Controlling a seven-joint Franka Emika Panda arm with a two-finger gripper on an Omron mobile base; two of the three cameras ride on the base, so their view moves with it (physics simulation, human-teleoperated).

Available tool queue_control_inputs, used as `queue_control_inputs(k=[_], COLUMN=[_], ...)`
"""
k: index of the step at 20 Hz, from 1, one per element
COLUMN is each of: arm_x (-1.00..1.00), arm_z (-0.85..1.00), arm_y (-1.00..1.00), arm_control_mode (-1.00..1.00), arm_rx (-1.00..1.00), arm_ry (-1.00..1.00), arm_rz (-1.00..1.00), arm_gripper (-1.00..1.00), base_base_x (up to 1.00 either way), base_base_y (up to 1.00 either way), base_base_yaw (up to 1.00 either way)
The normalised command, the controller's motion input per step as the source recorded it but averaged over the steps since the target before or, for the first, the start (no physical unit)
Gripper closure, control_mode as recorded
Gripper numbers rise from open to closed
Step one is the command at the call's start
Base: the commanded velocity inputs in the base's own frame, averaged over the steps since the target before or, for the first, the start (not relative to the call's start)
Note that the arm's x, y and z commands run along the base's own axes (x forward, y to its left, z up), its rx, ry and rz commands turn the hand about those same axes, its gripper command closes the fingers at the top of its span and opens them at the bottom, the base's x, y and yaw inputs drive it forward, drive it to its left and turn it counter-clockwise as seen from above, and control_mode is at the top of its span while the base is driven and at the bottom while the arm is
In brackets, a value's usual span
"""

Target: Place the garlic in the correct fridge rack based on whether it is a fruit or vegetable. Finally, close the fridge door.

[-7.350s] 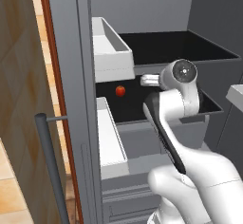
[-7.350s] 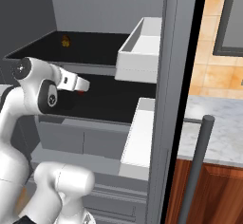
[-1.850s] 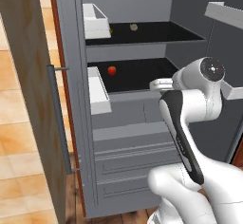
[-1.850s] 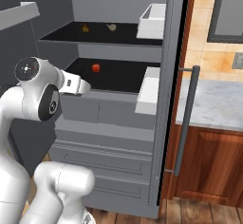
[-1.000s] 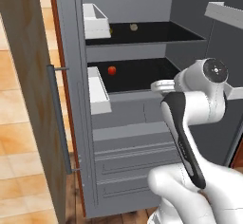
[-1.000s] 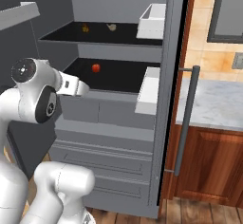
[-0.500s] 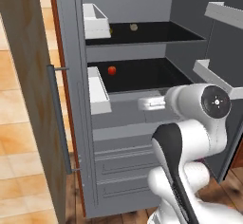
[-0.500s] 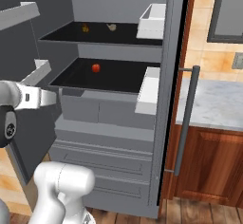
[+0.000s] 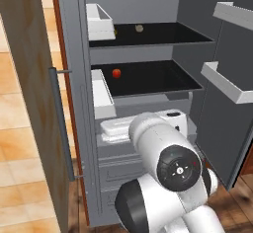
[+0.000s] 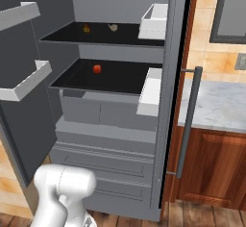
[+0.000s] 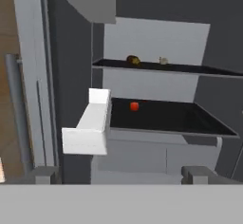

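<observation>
garlic (image 10: pixel 113 27) sits on upper fridge rack (image 10: pixel 120 37).

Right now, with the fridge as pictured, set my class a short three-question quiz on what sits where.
1. True or false: the garlic lies on the fridge rack, the higher black shelf.
2. What lies on the lower shelf? A) red fruit B) garlic C) bottle
3. Fill in: the fridge door stands ____.

Key: 1 true; 2 A; 3 open.
</observation>
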Motion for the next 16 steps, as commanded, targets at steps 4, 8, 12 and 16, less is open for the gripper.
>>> queue_control_inputs(k=[4,8,12,16], arm_x=[-0.04,0.18,0.75,0.48], arm_z=[-0.33,-0.41,-0.21,-0.09], arm_y=[1.0,1.0,0.72,0.49], arm_control_mode=[-1.0,-1.0,-1.0,-1.0], arm_rx=[0.0,0.0,0.0,0.0], arm_ry=[-0.23,-0.17,-0.1,-0.09], arm_rz=[0.0,-0.1,-0.28,-0.23], arm_gripper=[-1.0,-1.0,-1.0,-1.0], base_base_x=[0.0,0.0,0.0,0.0], base_base_y=[0.0,0.0,0.0,0.0], base_base_yaw=[0.0,0.0,0.0,0.0])
